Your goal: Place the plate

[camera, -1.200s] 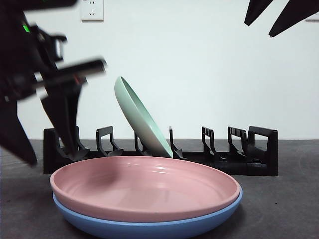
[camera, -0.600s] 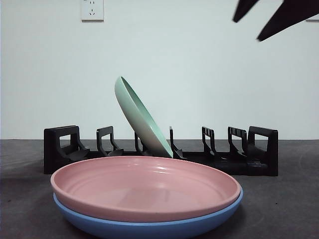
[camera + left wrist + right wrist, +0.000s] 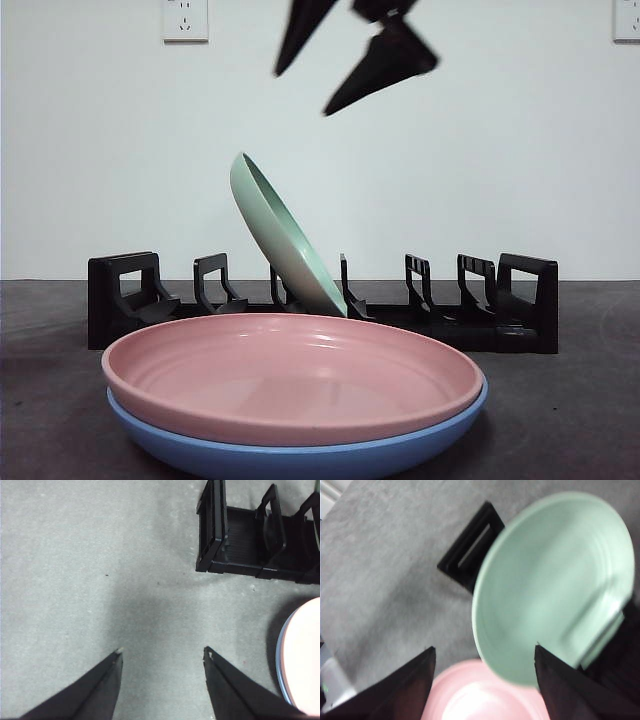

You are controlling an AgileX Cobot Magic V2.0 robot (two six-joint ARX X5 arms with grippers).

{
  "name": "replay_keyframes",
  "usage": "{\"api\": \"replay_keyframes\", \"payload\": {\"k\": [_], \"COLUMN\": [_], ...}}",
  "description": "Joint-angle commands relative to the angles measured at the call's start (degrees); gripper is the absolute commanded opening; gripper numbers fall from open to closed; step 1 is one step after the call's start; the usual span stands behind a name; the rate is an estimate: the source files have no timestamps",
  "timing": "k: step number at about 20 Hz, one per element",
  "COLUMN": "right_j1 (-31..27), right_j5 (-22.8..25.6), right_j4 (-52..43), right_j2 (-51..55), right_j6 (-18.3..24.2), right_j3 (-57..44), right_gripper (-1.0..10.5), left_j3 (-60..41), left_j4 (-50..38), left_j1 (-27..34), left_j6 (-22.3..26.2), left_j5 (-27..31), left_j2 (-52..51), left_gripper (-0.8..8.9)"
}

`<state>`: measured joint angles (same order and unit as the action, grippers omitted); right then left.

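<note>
A pale green plate (image 3: 285, 245) leans tilted in a slot of the black dish rack (image 3: 520, 300). In front of the rack a pink plate (image 3: 290, 375) lies stacked on a blue plate (image 3: 300, 455). My right gripper (image 3: 302, 94) hangs open and empty high above the green plate. The right wrist view shows the gripper (image 3: 484, 650) over the green plate (image 3: 555, 580) and the pink plate (image 3: 480, 695). My left gripper (image 3: 162, 650) is open over bare table, off the end of the rack (image 3: 235, 530), with the pink plate's edge (image 3: 305, 655) to one side.
The rack has several free slots on both sides of the green plate. A grey table (image 3: 75, 555) spreads beyond the rack's end. A white wall with a socket (image 3: 185, 20) stands behind.
The left arm has withdrawn out of the front view at the left. The right gripper has swung from the top right corner to above the green plate. The plates have not moved.
</note>
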<state>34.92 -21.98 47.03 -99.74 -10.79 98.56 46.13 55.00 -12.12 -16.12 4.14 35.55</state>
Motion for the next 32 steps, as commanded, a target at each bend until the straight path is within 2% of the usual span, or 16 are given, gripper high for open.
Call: {"api": "replay_keyframes", "payload": {"k": [1, 5, 10, 16, 21, 27, 32], "right_j1": [2.14, 4.04, 4.35, 4.72, 4.72, 5.03, 6.23], "right_j5": [1.92, 2.93, 3.04, 2.93, 2.29, 2.32, 3.06], "right_j4": [-0.44, -0.76, -1.01, -0.63, 3.5, 15.39, 23.32], "right_j2": [-5.29, -11.43, -15.28, -16.02, -15.96, -15.96, -15.43], "right_j6": [-1.27, -2.54, -2.89, -2.89, -2.64, 0.17, 6.67], "right_j3": [5.99, 10.82, 11.39, 11.76, 14.82, 26.73, 34.58], "right_gripper": [3.1, 3.1, 3.1, 0.1, 0.1, 0.1, 0.1], "left_j3": [1.18, 1.18, 1.18, 1.18, 1.18, 1.18, 1.18], "left_j4": [-0.66, -0.72, -1.03, -2.89, -3.76, -4.22, -5.84], "left_j1": [0.0, 0.0, 0.0, 0.02, 0.0, 0.0, 0.0], "left_j6": [-0.79, -0.74, 0.26, 0.46, 0.44, 0.42, 0.39], "left_j5": [-0.09, -0.09, -0.07, -0.07, -0.07, -0.07, -0.07], "left_j2": [0.13, 0.15, 0.15, 0.15, 0.15, 0.15, 0.15], "left_gripper": [2.59, 2.59, 2.59, 2.58, 2.58, 2.58, 2.58]}}
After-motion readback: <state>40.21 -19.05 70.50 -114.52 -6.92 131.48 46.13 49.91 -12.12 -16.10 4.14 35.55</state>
